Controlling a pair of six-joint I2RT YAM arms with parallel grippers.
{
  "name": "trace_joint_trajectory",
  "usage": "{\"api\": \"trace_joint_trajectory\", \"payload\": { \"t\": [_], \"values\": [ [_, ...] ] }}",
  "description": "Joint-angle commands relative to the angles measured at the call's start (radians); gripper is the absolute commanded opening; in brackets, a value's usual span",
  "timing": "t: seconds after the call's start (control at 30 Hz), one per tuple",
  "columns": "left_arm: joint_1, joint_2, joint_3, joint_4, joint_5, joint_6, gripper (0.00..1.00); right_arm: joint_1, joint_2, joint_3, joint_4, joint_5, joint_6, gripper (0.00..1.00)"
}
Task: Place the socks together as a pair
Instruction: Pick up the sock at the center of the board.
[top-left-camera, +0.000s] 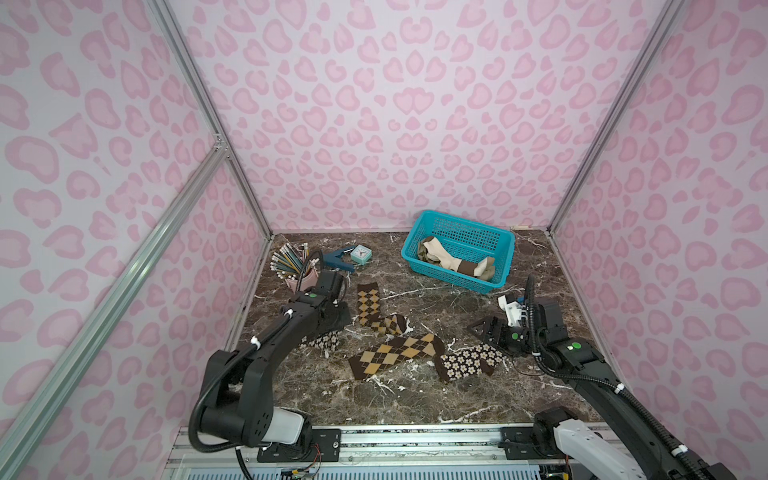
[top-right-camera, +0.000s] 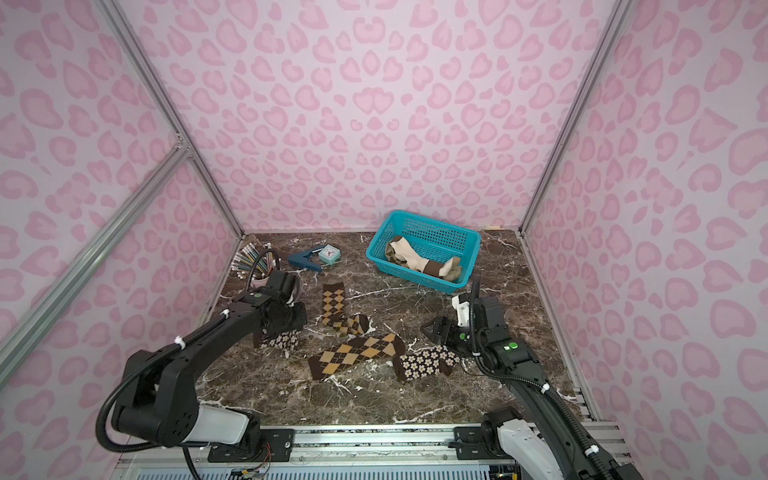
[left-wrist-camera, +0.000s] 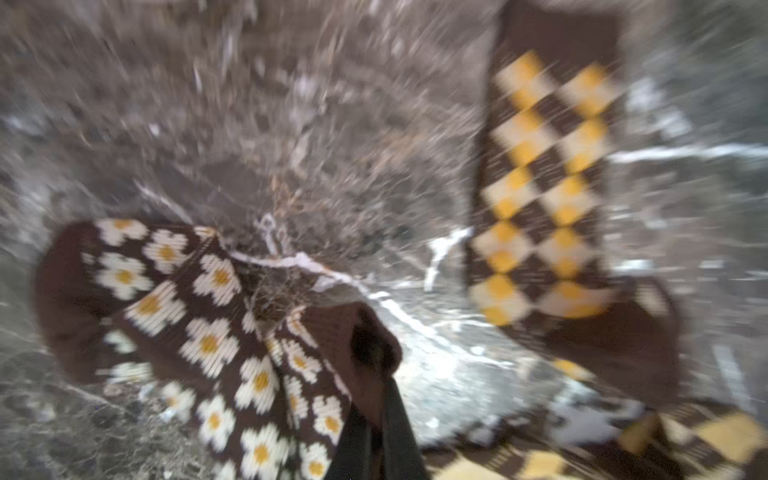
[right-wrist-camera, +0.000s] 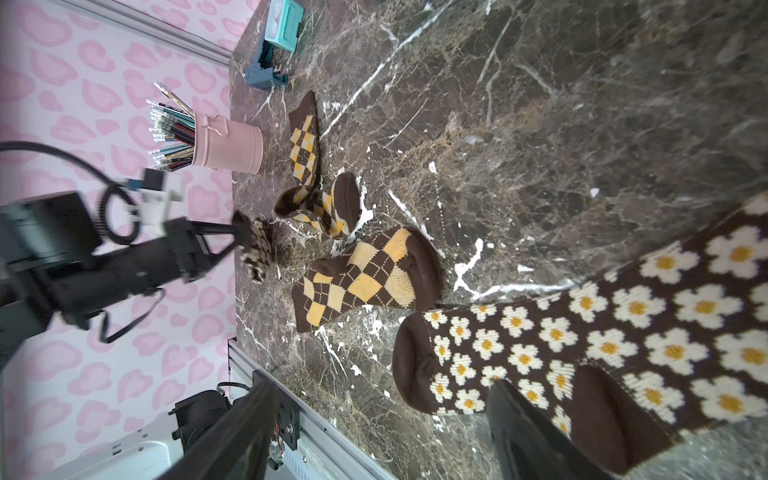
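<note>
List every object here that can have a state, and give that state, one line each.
Left gripper, shut on a bunched dark brown flower-patterned sock.
Right gripper, open by the second flower-patterned sock, lying flat.
Far tan-and-brown argyle sock, bent at the heel.
Near argyle sock, flat.
Teal plastic basket, holding cream-and-brown socks.
Pink metal pencil cup, upright, full.

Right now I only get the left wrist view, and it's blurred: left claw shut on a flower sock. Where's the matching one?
Observer: The second flower sock lies flat on the table, close by the right claw.
Operator: Is that claw gripping it?
Observer: No, it's open and holds nothing.
Operator: Any socks elsewhere?
Observer: Cream-and-brown socks sit in the blue basket at the back.
</note>
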Motion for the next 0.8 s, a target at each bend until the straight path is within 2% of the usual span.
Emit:
{"api": "trace_joint_trajectory", "payload": {
  "t": [0.0, 0.13, 0.37, 0.57, 0.77],
  "values": [
    [-0.011, -0.08, 0.12, -0.125, 0.043, 0.013, 0.04, 0.001, 0.016, 0.019, 0.026, 0.0, -0.005, 0.83],
    [-0.035, -0.121, 0.225, -0.228, 0.057, 0.022, 0.04, 0.007, 0.049, 0.028, 0.051, -0.003, -0.004, 0.83],
    [-0.148, -0.131, 0.259, -0.247, 0.044, -0.053, 0.03, 0.023, 0.108, 0.08, 0.044, 0.001, -0.028, 0.83],
    [-0.343, -0.141, 0.192, -0.112, 0.058, -0.214, 0.03, 0.031, 0.096, 0.071, 0.039, 0.005, -0.022, 0.83],
    [-0.521, -0.004, 0.158, 0.057, 0.073, -0.312, 0.03, 0.036, 0.064, 0.038, 0.028, 0.014, -0.013, 0.83]
  ]
}}
